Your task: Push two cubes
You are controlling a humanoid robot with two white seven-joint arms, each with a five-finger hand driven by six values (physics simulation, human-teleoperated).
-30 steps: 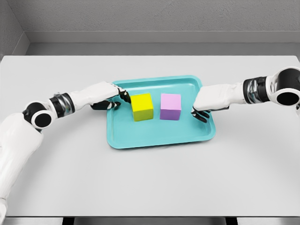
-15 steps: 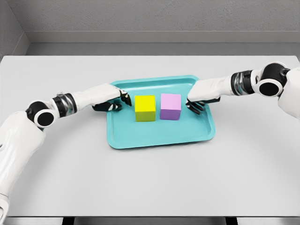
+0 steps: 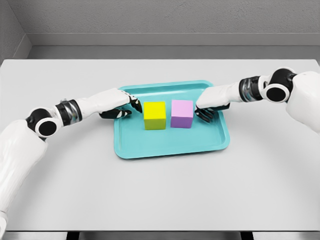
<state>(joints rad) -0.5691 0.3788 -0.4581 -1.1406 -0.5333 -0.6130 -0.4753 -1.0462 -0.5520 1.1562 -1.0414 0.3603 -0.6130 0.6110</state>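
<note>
The right hand (image 3: 209, 106), fingers loosely curled and empty, is closing in beside the pink cube (image 3: 182, 113) on the tray (image 3: 170, 142), while the left hand (image 3: 121, 103), also empty, is waiting near the yellow cube (image 3: 155, 115).

Two cubes sat in view: one yellow cube (image 3: 155, 115) on the left and one pink cube (image 3: 182, 113) on the right. There was one tray (image 3: 170, 142), one table (image 3: 160, 190), and two hands.

bright even simulator light, faint soft shadows, no glare, sharp throughout, no edge distortion
</note>
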